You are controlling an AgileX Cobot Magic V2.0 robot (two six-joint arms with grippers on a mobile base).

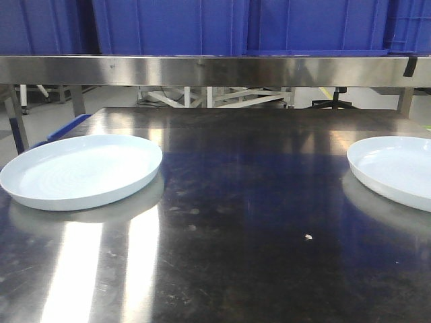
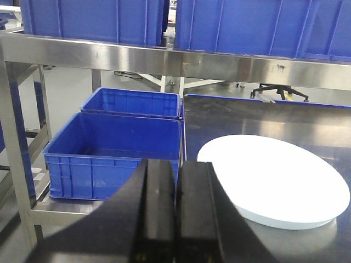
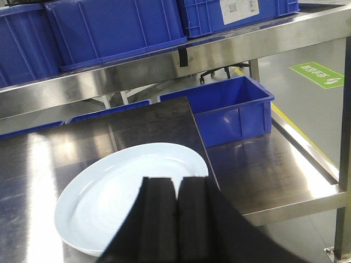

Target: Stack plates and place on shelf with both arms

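Right wrist-mounted view: crate label [image 3: 247, 8] illegible; right hand's two fingers pressed together, empty.

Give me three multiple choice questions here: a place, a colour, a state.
1. Where do the two plates sit? A stacked at centre; B apart, at the table's left and right; C both at left.
2. What colour are the crates on the shelf? A blue; B green; C red.
3. How are the left and right jaws? A shut, empty; B shut on a plate; C wide open.
B, the front view shows bare table between them; A, all crates are blue; A, both wrist views show them closed on nothing.
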